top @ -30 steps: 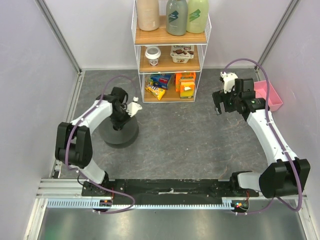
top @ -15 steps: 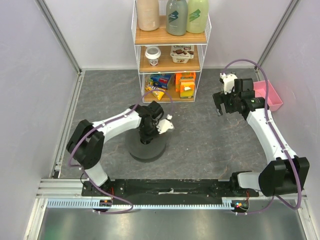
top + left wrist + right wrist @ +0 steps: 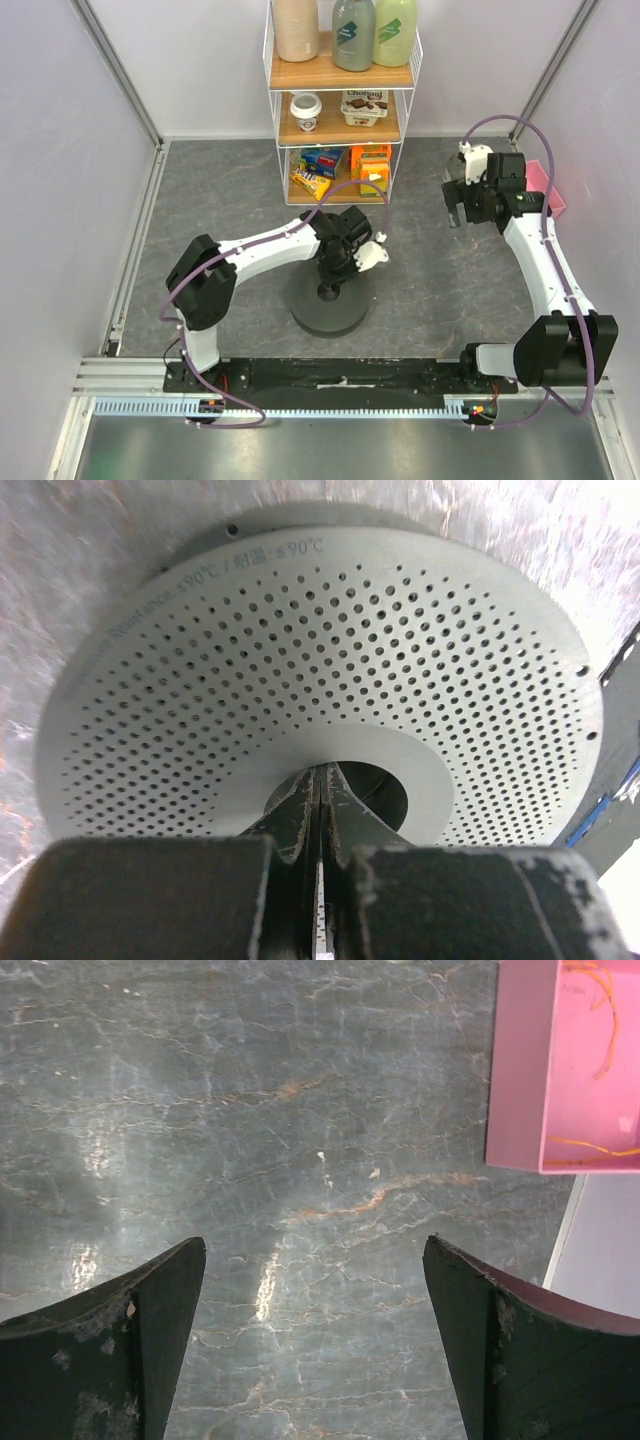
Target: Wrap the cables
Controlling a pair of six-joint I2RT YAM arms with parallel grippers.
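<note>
Orange cables (image 3: 603,1020) seen as thin curved strands, no single heading, lying loose in pink tray (image 3: 520,1070) at far right, dark grey spool (image 3: 335,315) laid flat near centre, axis upright, left gripper (image 3: 320,785) closed tight, tips at hub hole, right gripper (image 3: 315,1290) spread wide above table (image 3: 250,1110).

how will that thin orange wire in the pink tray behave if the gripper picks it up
Probably floppy: the wire lies in loose curves in the pink tray. Likely very light and hard to pinch, being hair-thin. It may trail over the tray's wall.
</note>
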